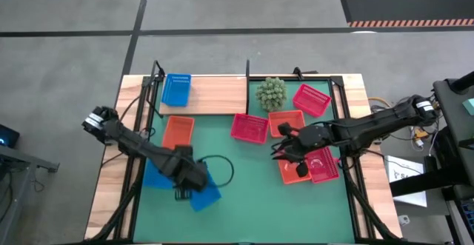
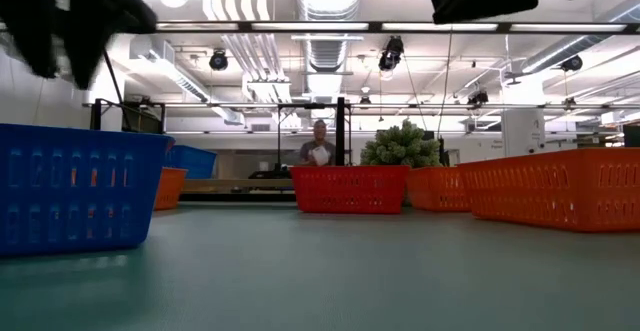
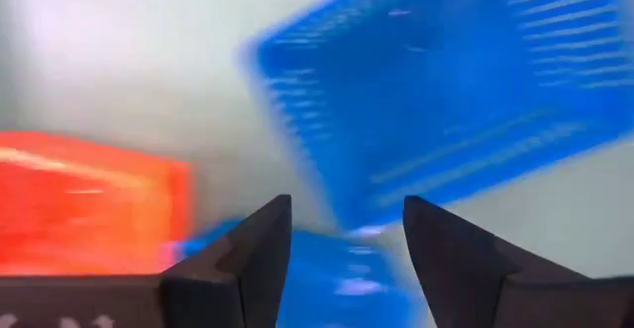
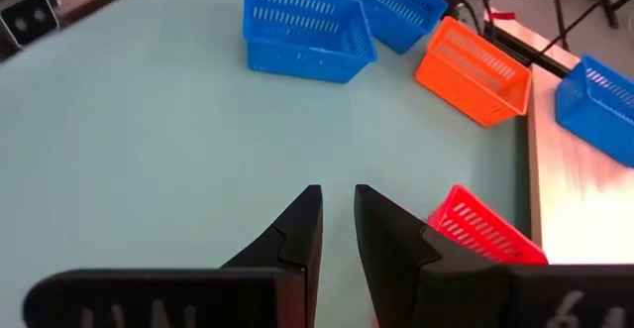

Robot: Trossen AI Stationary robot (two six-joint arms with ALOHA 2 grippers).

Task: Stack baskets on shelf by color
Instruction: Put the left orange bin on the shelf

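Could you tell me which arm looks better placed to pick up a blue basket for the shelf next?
Probably the left. Its end effector is open directly above the two blue baskets at the mat's near left; the right end effector hangs over orange and red ones.

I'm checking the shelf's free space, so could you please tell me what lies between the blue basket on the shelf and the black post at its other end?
In the high view, only bare board of the shelf lies between the blue basket and the black post.
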